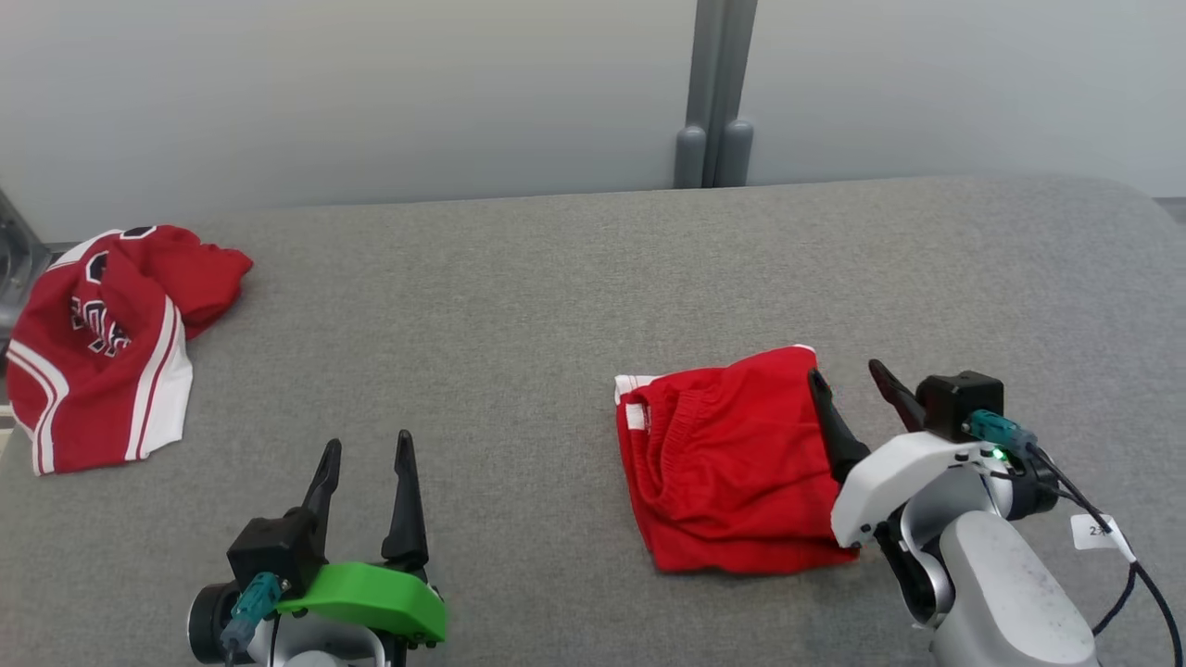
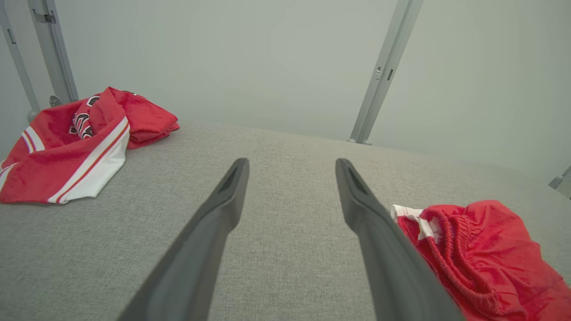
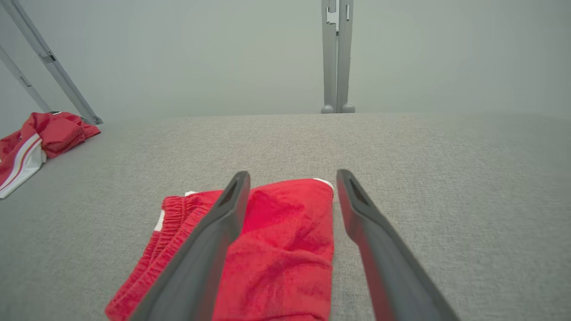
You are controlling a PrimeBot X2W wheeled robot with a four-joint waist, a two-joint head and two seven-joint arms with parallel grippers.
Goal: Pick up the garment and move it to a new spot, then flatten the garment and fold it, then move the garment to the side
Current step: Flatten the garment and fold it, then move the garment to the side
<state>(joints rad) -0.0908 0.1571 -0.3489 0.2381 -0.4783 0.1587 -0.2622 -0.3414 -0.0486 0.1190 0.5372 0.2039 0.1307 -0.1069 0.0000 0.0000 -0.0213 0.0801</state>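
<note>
Green-shelled left tool (image 1: 368, 441), white-shelled right tool (image 1: 843, 369), long dark fingers (image 1: 405, 500)

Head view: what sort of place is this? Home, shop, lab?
Probably a robot lab or test cell: grey fabric-covered table, plain pale wall panels with a metal post, and folded red shorts plus a crumpled red jersey laid out.

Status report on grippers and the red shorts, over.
Left gripper open, empty, over grey surface. Right gripper open, straddling right edge of folded red shorts. Red jersey far left, no obstruction.
</note>
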